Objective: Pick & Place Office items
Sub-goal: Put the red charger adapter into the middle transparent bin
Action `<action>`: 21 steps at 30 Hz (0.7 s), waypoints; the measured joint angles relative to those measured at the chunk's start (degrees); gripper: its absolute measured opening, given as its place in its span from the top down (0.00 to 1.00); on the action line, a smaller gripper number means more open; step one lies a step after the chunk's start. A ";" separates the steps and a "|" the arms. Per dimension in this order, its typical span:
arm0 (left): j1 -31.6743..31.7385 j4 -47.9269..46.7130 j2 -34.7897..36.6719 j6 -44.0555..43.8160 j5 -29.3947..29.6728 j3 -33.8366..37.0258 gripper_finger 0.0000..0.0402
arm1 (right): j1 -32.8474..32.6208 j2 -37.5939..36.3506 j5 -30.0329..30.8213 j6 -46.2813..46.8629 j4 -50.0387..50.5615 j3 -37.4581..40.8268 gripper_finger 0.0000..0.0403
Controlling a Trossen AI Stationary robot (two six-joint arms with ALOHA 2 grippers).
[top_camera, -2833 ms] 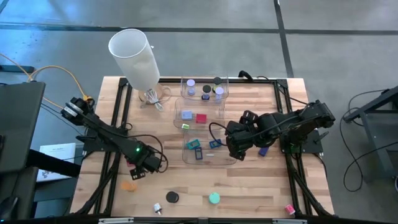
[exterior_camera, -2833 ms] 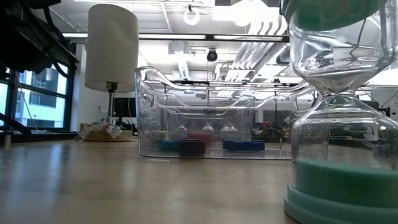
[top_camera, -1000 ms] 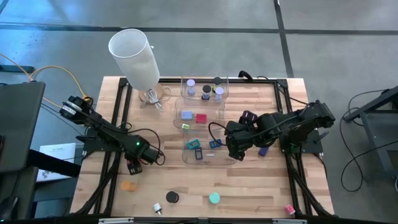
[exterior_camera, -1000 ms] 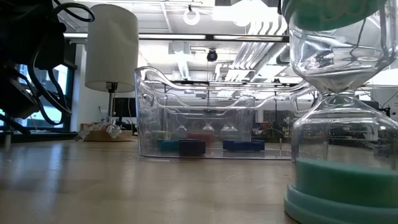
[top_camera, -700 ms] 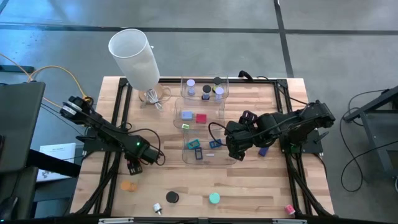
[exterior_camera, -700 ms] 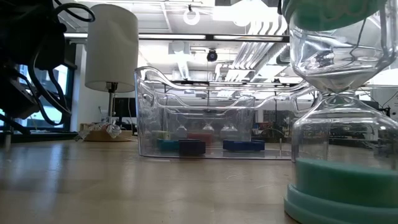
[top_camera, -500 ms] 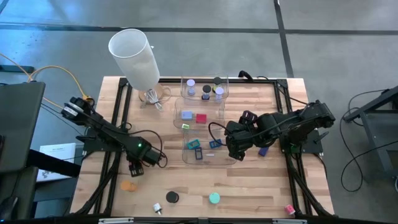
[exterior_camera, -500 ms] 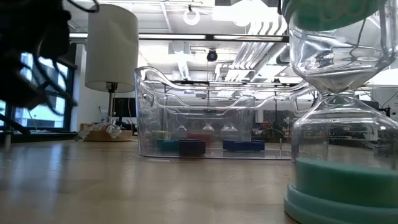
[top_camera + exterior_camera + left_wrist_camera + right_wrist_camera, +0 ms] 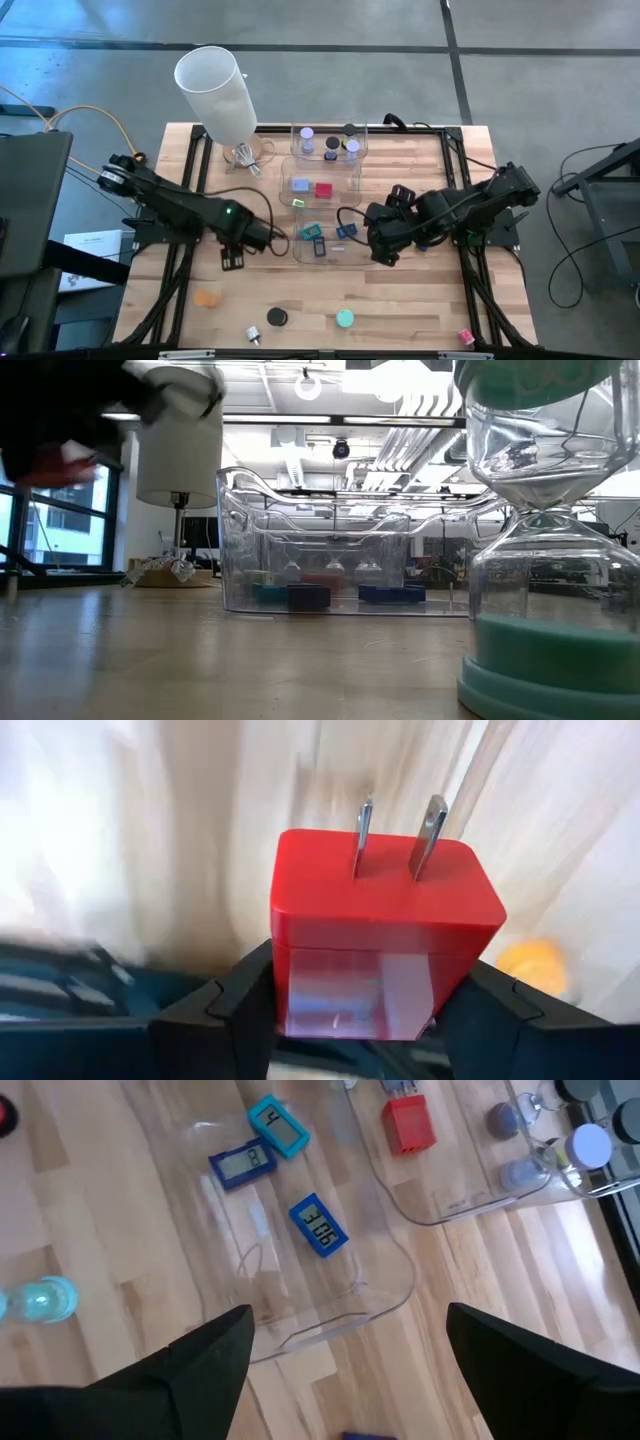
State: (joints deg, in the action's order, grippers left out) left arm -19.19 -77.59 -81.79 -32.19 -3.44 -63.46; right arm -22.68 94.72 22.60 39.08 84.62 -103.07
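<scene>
The left gripper is clenched on a red plug adapter, a light, rigid, smooth-sided block best pinched across its flat faces, while the right gripper stands released.

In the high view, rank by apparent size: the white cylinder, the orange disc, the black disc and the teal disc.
1. white cylinder, by far the largest, though it stands tall, nearer the camera.
2-4. orange disc, black disc and teal disc look about alike; no firm ranking.
</scene>
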 joint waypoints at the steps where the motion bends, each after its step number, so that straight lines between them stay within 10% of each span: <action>1: 0.42 -0.54 0.02 1.31 1.41 -2.02 0.49 | -0.55 0.00 0.03 0.31 0.02 0.00 0.20; 17: 13.90 4.44 -6.15 25.02 9.62 -19.94 0.49 | -16.31 0.00 10.43 11.61 0.51 0.00 0.20; 21: 16.05 20.61 -7.24 33.55 -0.16 -20.53 0.49 | -20.63 0.00 17.10 14.09 1.41 0.00 0.20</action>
State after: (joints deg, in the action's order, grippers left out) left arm -3.14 -56.98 -89.03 1.36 -3.60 -83.99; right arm -43.30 94.72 39.69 53.18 86.03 -103.07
